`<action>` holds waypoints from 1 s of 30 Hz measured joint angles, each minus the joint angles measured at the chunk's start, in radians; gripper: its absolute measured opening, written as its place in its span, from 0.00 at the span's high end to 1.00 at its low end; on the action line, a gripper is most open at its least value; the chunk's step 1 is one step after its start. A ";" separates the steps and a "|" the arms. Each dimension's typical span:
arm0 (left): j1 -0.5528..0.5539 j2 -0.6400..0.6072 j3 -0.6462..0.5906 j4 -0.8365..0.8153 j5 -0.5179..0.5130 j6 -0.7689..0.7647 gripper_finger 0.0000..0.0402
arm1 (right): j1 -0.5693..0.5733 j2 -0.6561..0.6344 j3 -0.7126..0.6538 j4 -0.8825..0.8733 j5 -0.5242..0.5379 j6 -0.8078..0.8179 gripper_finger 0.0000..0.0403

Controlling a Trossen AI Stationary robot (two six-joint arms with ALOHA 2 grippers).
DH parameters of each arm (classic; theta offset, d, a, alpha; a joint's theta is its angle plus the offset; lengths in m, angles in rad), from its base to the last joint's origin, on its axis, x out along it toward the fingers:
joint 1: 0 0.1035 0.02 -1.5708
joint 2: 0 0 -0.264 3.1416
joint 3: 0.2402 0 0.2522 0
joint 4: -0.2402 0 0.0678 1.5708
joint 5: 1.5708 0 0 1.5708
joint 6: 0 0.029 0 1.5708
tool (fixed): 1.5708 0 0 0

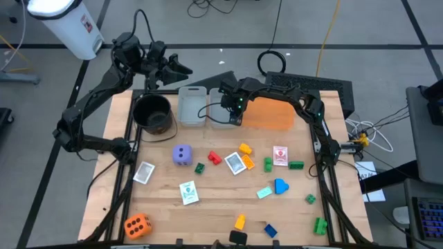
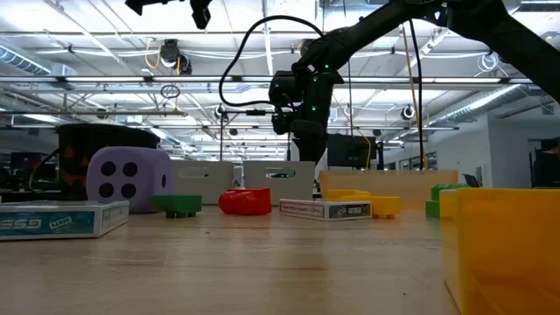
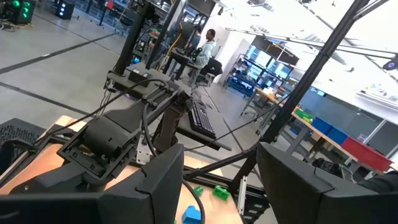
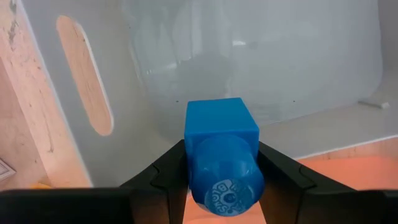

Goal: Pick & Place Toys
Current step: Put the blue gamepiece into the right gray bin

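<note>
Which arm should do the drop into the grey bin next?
Right. Its gripper is shut on a blue brick directly over a grey bin. The left gripper is raised beyond the table's far edge, holding nothing.

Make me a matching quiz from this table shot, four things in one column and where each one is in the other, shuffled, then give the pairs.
Things:
1. blue brick
2. purple die
3. orange die
4. left gripper

Places:
A. near corner of the table, on the left arm's side
B. raised beyond the table's far edge, holding nothing
C. on the table in front of the black pot
D. clamped in the right gripper over a grey bin

Pairs: 1-D, 2-C, 3-A, 4-B
</note>
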 joint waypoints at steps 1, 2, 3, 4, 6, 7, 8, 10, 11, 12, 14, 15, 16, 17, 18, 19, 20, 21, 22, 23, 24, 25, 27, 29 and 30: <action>0.000 0.000 0.000 0.000 0.000 0.000 0.47 | 0.000 0.000 0.000 0.002 0.000 -0.003 0.65; 0.000 0.000 0.000 0.000 0.000 -0.001 0.47 | 0.000 0.000 0.000 0.005 0.000 -0.003 0.65; 0.000 0.000 0.000 0.000 0.000 -0.001 0.47 | 0.000 0.000 0.000 0.010 0.000 -0.003 0.65; 0.000 0.000 0.000 0.000 0.000 -0.001 0.47 | 0.000 0.000 0.000 0.015 0.000 -0.003 0.65; 0.000 0.000 0.000 0.000 0.000 -0.001 0.47 | 0.000 0.000 0.000 0.022 0.000 -0.003 0.65; 0.000 0.000 0.000 0.000 0.000 -0.001 0.47 | 0.000 0.000 0.000 0.026 0.000 -0.003 0.65; 0.000 0.000 0.000 0.000 0.000 -0.001 0.47 | 0.000 0.000 0.000 0.030 0.000 -0.003 0.65; 0.000 0.000 0.000 0.000 0.000 -0.001 0.47 | 0.000 0.000 0.000 0.040 0.000 -0.003 0.65; 0.000 0.000 0.000 0.000 0.000 -0.001 0.47 | 0.000 0.000 0.000 0.046 0.000 -0.003 0.65; 0.000 0.000 0.000 -0.001 0.000 -0.001 0.47 | 0.000 0.000 0.000 0.050 0.000 -0.003 0.65; 0.000 0.001 0.000 -0.002 0.000 -0.001 0.47 | 0.000 0.000 0.000 0.051 -0.001 -0.003 0.65; 0.000 0.001 0.000 -0.002 0.000 -0.001 0.47 | 0.000 0.000 0.000 0.049 -0.002 -0.003 0.65; 0.000 0.001 0.000 -0.002 0.000 -0.001 0.47 | 0.000 0.000 -0.005 0.054 -0.003 -0.003 0.65; 0.000 0.002 0.000 -0.006 0.000 0.001 0.47 | 0.000 0.000 -0.014 0.064 -0.005 -0.003 0.65; 0.000 0.002 0.000 -0.011 0.000 0.004 0.47 | 0.000 0.000 -0.026 0.071 -0.004 -0.003 0.65; -0.001 0.002 0.000 -0.018 0.000 0.012 0.47 | 0.000 0.000 -0.037 0.075 -0.004 -0.002 0.65; -0.003 0.002 0.000 -0.027 0.000 0.018 0.47 | 0.000 0.000 -0.046 0.076 -0.004 0.005 0.65; -0.007 0.002 0.000 -0.035 -0.001 0.024 0.47 | 0.000 0.000 -0.051 0.078 -0.004 0.014 0.65; -0.009 0.002 0.000 -0.044 -0.003 0.033 0.47 | 0.000 0.000 -0.055 0.078 -0.004 0.019 0.65; -0.013 0.002 0.000 -0.053 -0.009 0.045 0.47 | 0.000 0.000 -0.058 0.078 -0.004 0.021 0.65; -0.016 0.002 0.000 -0.058 -0.015 0.056 0.47 | 0.000 0.000 -0.061 0.079 -0.004 0.021 0.65; -0.020 0.002 0.000 -0.066 -0.019 0.065 0.47 | 0.000 0.000 -0.062 0.078 -0.004 0.021 0.65; -0.027 0.002 0.000 -0.078 -0.031 0.077 0.47 | 0.000 0.000 -0.063 0.081 -0.004 0.022 0.65; -0.033 0.002 0.000 -0.083 -0.035 0.084 0.47 | 0.000 0.000 -0.063 0.093 -0.005 0.022 0.65; -0.037 0.002 0.000 -0.082 -0.035 0.088 0.47 | 0.000 0.000 -0.063 0.097 -0.004 0.022 0.65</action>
